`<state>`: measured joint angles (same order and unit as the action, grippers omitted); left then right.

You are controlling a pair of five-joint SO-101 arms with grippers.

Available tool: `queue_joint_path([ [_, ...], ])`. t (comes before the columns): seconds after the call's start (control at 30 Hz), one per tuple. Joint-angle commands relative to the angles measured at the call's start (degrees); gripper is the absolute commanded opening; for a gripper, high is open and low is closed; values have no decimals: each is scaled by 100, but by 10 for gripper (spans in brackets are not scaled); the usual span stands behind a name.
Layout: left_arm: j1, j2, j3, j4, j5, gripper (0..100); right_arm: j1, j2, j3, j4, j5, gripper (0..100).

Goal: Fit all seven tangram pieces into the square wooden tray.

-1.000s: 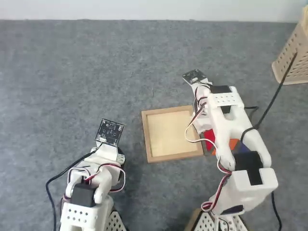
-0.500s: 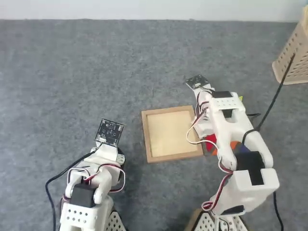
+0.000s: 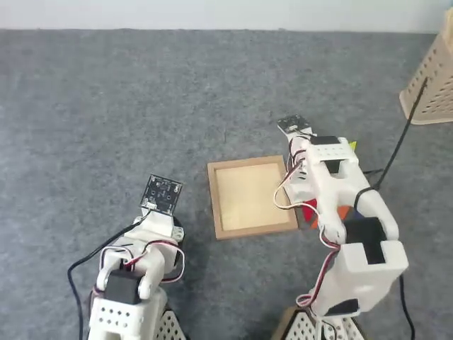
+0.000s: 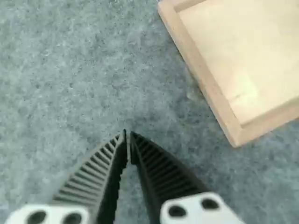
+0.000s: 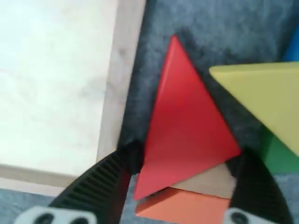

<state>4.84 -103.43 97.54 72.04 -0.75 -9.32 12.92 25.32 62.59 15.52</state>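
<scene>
Grey carpeted table (image 3: 106,92): the surface I am working over, with both arms based at its near edge

Right arm (image 3: 347,212): stretched away from me just right of the square wooden tray (image 3: 216,202), hanging over the cluster of tangram pieces

Left arm (image 3: 134,269): folded at near left, well apart from the pieces; its wrist view shows the near-left corner of the tray (image 4: 205,88)

Tray: flat on the carpet in the middle of the table, between the two arms, its floor showing bare pale wood. Its right rim (image 5: 117,93) runs just beside the pieces

Perforated beige container (image 3: 432,78): at the far right edge, with a black cable (image 3: 400,152) running down from it

Red triangle (image 5: 187,130): largest piece in my right wrist view, lying on the carpet just right of the tray rim, partly over an orange piece (image 5: 187,207) and a plain wood-coloured piece (image 5: 212,182)

Yellow triangle (image 5: 261,98): just right of the red one, overlapping a green piece (image 5: 280,156). A blue edge (image 5: 292,49) shows beyond it

Right gripper (image 5: 189,161): claw spread wide, one finger at each side of the red triangle's near end; I cannot tell whether either touches it

Left gripper (image 4: 127,135): claw pinched to a narrow slit, holding nothing, above bare carpet near the tray corner
</scene>
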Motion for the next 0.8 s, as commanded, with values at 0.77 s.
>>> queue_joint_path([
  [0.77,-35,-114,-101,35,53,12,22,119,-615,-84,229,313],
])
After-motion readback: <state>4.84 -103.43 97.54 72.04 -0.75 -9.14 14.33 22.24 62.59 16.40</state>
